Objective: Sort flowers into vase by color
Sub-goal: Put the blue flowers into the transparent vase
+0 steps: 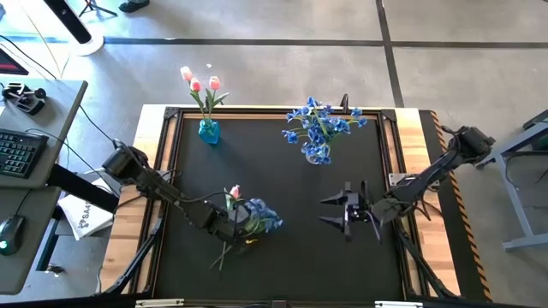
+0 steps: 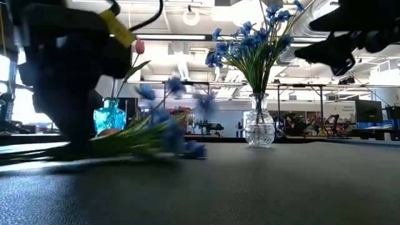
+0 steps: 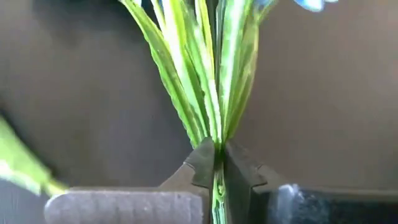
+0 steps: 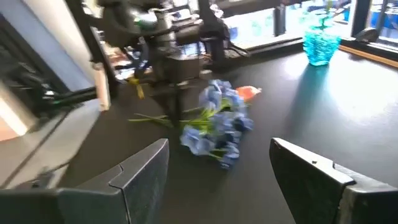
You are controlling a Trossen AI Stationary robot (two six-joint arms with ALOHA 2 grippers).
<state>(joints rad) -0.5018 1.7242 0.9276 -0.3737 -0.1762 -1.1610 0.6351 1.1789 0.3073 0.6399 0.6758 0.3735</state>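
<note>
Left gripper [image 1: 229, 228] clamped on blue flower [image 1: 261, 216] stems.
Pink tulip [image 1: 235, 192] lies alongside; right gripper [image 1: 346, 212] waits apart, fingers spread (wrist view confirms the clamp).

A black-topped bench [image 1: 282, 265] with a wooden rim carries a blue vase [image 1: 209, 131] of pink tulips, a clear vase [image 1: 318, 154] of blue blossoms, and loose flowers [image 1: 253, 218] lying near the front

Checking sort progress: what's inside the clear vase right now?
The clear vase holds only blue flower stems, no pink visible. The stem bases in the vase can't be made out. The pink tulips stand in the blue vase.
</note>
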